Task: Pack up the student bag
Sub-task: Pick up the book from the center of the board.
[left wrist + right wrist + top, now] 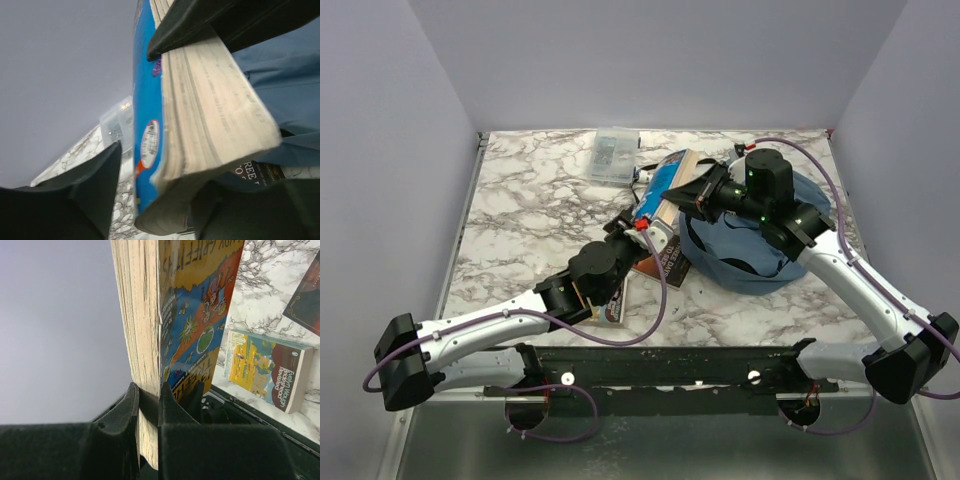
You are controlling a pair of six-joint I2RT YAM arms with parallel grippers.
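Clear plastic box (far edge), marble table.

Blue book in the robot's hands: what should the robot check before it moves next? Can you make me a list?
1. Right gripper clamped on the thick blue-covered paperback book: ok.
2. Left gripper gripping that book too: not ok, its jaws stand open around the book's lower end.
3. Soft dusty-blue fabric backpack lying right beside the book: ok.
4. Backpack's zip mouth open: cannot tell, the right arm hides it.
5. Small clear plastic box out of the way: ok, it stands apart by the far edge.
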